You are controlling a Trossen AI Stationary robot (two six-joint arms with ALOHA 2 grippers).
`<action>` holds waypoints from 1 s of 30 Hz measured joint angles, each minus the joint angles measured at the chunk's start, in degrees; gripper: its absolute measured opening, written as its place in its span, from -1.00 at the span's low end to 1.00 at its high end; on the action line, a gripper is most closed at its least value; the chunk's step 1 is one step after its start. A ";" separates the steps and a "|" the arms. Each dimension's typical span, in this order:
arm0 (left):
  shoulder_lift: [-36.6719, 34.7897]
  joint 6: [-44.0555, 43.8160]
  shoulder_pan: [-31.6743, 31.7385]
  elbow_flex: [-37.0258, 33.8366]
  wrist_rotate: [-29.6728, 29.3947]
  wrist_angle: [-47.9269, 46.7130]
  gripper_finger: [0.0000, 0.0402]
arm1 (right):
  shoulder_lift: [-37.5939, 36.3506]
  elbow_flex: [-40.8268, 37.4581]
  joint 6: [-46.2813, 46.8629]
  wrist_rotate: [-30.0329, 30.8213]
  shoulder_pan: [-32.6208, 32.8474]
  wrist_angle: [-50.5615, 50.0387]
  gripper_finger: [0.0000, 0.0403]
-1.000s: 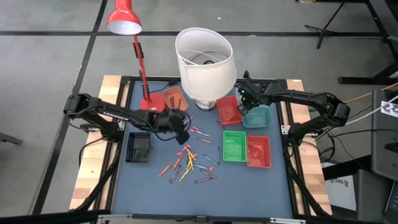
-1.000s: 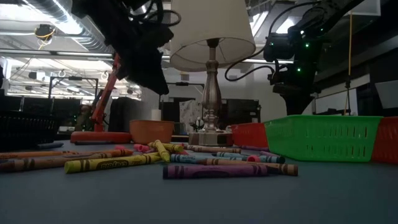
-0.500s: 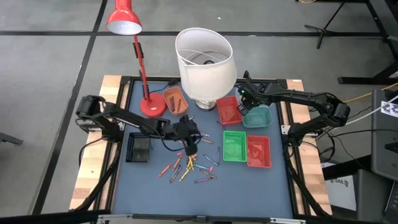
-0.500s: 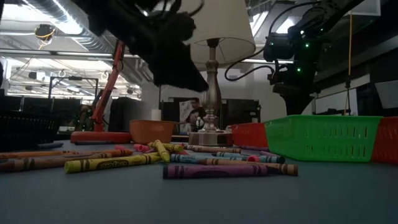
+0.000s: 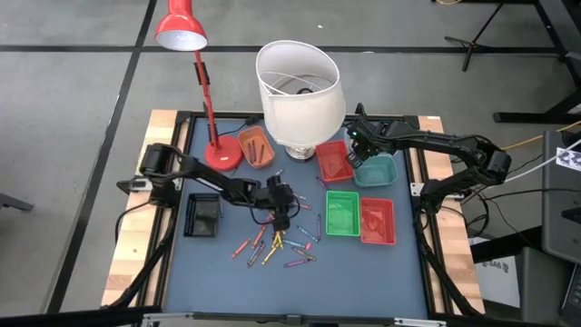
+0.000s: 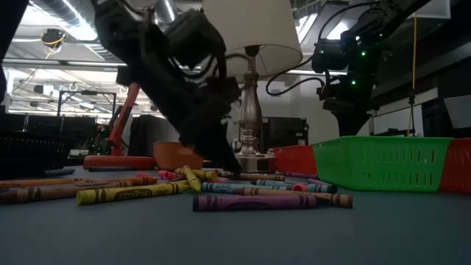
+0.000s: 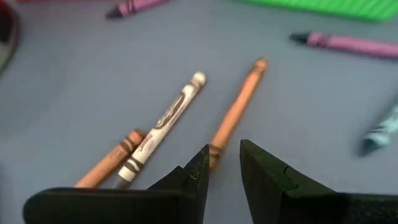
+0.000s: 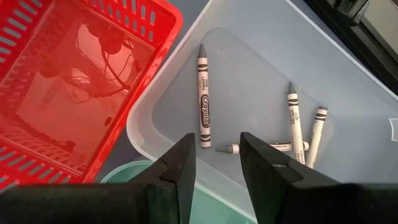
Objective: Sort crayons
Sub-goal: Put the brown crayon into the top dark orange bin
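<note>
Left pincer (image 5: 284,207) is low over the scattered heap of small mixed-colour wax crayons (image 5: 277,241) on the dark blue-grey surface (image 5: 363,272), at the heap's edge nearest the lamps. From its wrist view the two dark fingers (image 7: 199,171) stand a narrow gap apart with nothing between them, and the end of a slim orange crayon (image 7: 236,112) lies just ahead of that gap. Beside it lies a white-tipped crayon with a pale wrapper (image 7: 163,124), and next to that a shorter orange-brown crayon (image 7: 112,158). In the low view the left arm fills the middle, coming down to the crayons, with a yellow paper-wrapped crayon (image 6: 132,193) and a purple crayon (image 6: 257,201) lying nearest the camera.

Over on the other side, the right pincer (image 5: 356,148) hangs above the trays near the white-shaded table lamp (image 5: 298,86). Its fingers (image 8: 180,165) are parted and empty, poised over a clear plastic rectangular tray (image 8: 261,81) that holds four grey crayons (image 8: 203,102). Touching that tray is a red plastic mesh basket (image 8: 143,25). Farther toward the front sit a green plastic mesh basket (image 5: 341,215) and another red basket (image 5: 378,221), side by side. A red desk lamp (image 5: 186,36) stands at the back.
</note>
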 joint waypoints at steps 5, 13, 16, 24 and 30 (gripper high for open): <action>2.68 -0.10 1.09 0.12 0.57 0.98 -0.63 | 0.00 0.00 0.00 0.00 0.00 0.00 -0.39; 3.24 -0.06 1.55 0.20 2.78 0.83 -0.67 | 0.00 0.00 0.02 -0.04 0.00 0.01 -0.39; 3.31 -0.07 1.53 0.20 2.82 0.78 -0.76 | 0.00 0.00 0.02 -0.04 0.00 0.02 -0.39; 3.59 -0.53 1.55 -0.01 3.00 5.53 -0.97 | 0.00 0.00 -2.69 -0.03 0.00 -0.51 -0.39; 3.26 -1.66 1.55 0.75 3.49 10.38 -0.96 | 0.00 0.00 -3.02 -0.04 0.00 -0.50 -0.39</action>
